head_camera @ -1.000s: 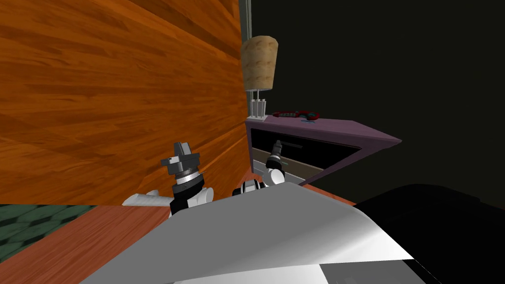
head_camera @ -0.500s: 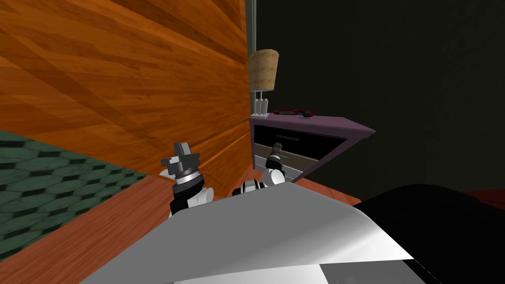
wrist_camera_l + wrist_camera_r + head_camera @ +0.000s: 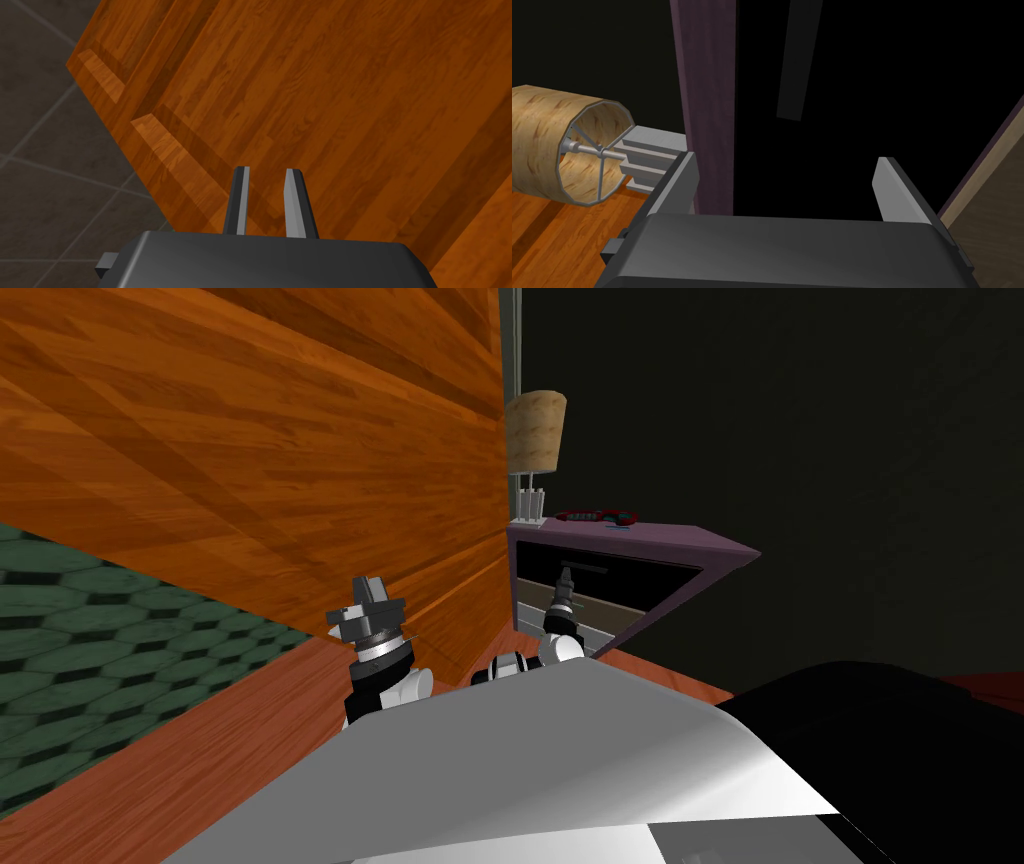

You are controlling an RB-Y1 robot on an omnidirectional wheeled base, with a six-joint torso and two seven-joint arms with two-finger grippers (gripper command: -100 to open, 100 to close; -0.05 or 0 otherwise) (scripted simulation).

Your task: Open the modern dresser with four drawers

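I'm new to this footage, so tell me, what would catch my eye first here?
A huge orange wood-grain wall looms on the left. Beside its far edge stands a purple dresser with a lamp and a red object on top. The open right gripper points at the dark handle on its top drawer.

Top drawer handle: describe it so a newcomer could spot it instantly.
Find the purple dresser beside the orange wooden wall, with a lamp on top. On its black upper front lies the handle, a thin dark horizontal bar just past the open right gripper. The front below is tan.
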